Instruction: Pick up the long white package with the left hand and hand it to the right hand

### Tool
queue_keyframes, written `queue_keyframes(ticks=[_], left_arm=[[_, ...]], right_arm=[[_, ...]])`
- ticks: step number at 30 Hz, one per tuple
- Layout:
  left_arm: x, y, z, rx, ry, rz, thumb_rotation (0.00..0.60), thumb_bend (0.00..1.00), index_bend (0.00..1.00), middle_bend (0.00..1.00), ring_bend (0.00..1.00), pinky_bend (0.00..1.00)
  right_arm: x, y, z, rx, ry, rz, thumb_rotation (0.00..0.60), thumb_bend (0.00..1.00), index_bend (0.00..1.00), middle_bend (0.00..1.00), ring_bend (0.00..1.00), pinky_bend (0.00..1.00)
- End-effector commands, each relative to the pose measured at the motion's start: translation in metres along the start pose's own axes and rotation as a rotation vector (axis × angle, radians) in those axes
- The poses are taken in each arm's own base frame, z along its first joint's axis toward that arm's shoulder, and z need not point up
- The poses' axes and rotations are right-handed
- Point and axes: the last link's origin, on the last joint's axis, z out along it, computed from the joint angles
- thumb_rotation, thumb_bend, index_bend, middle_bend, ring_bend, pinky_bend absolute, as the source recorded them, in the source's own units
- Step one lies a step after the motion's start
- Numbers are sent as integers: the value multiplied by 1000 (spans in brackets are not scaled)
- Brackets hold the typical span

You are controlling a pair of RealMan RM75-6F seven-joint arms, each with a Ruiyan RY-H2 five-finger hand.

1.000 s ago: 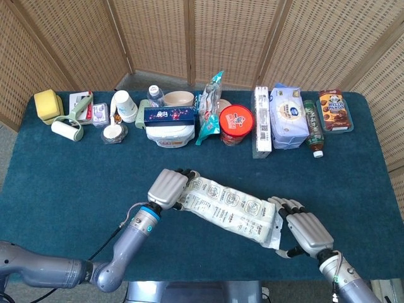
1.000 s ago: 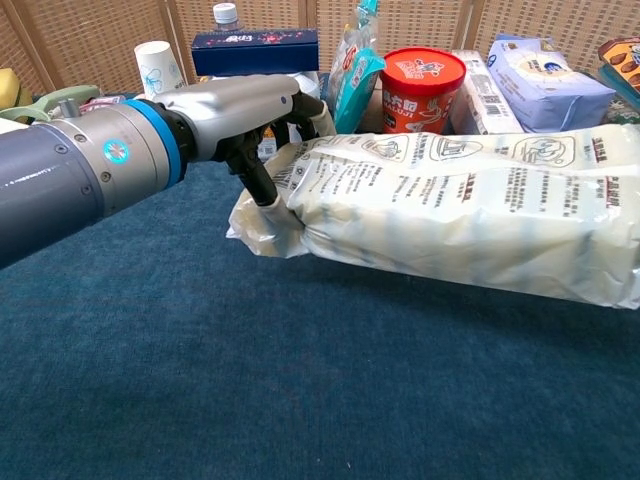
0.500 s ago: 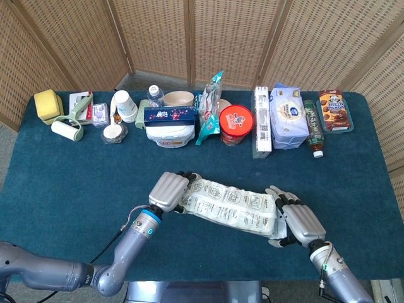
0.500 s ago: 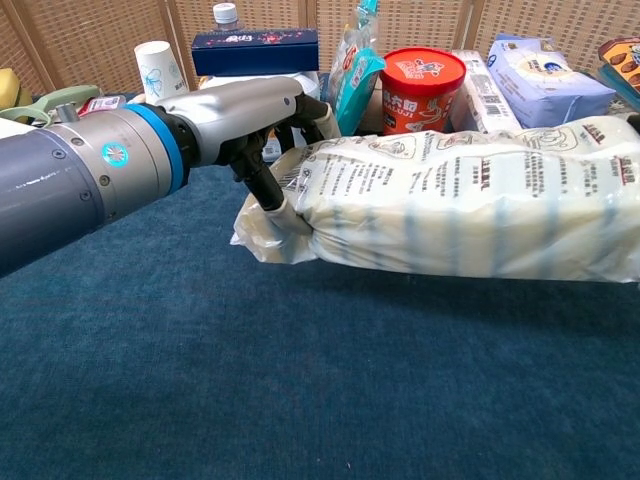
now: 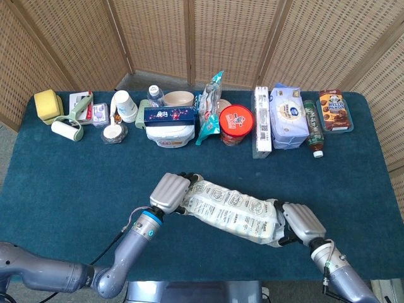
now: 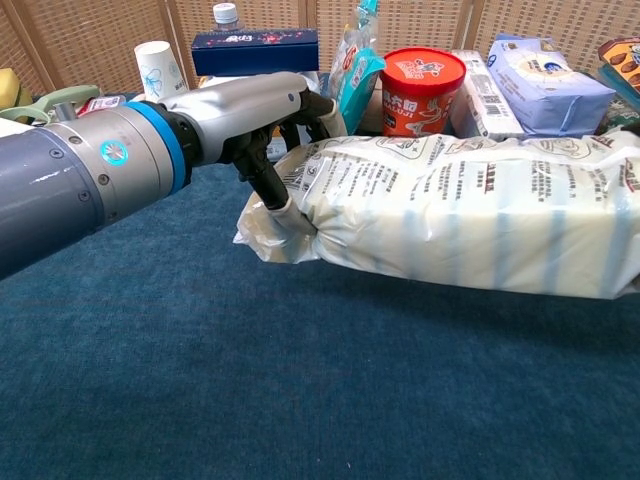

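Observation:
The long white package [image 5: 230,209] is held over the blue tablecloth near the front edge, running from upper left to lower right. My left hand [image 5: 169,192] grips its left end, fingers wrapped over the crumpled wrapper. My right hand [image 5: 302,222] has its fingers curled over the right end and its thumb under it. In the chest view the left hand [image 6: 250,110] pinches the package [image 6: 460,215] at its left end, and the package runs off the right edge. The right hand is hidden there.
Along the table's far side stand a yellow sponge [image 5: 46,103], a lint roller [image 5: 66,130], a paper cup [image 5: 125,105], a blue box [image 5: 170,115], a red noodle cup [image 5: 235,124], a white carton [image 5: 262,121], a wipes pack [image 5: 288,115] and a cookie tray [image 5: 334,110].
My right hand moved in and its spread fingers curled around the package's right end. The left hand kept its grip, and the package levelled slightly.

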Motion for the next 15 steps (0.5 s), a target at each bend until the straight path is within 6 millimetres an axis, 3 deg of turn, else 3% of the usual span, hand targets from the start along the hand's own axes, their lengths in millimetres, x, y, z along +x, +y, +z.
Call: queue_keyframes(ticks=[1, 5, 7, 9, 11, 15], left_arm=[[-1, -1, -1, 2, -11, -2, 600, 0, 475, 556, 461, 671], [0, -4, -2, -4, -29, -4, 600, 0, 370, 397, 341, 628], [-1, -7, -3, -6, -48, -4, 600, 0, 277, 285, 256, 551], [0, -10, -4, -2, -64, 5, 600, 0, 134, 109, 117, 431], [1, -12, -5, 0, -72, 9, 600, 0, 39, 18, 31, 346], [5, -16, -7, 7, -82, 7, 600, 0, 0, 0, 0, 228]], right_arm=[[2, 0, -1, 3, 9, 6, 600, 544, 939, 901, 635, 637], [3, 1, -1, 15, 22, 20, 600, 558, 949, 908, 640, 641], [3, 2, -2, 24, 27, 27, 600, 563, 952, 910, 640, 642], [4, 3, -2, 28, 31, 31, 600, 571, 954, 911, 641, 642], [5, 3, -2, 32, 36, 37, 600, 578, 956, 912, 641, 642], [6, 4, -3, 36, 40, 43, 600, 583, 956, 912, 641, 642]])
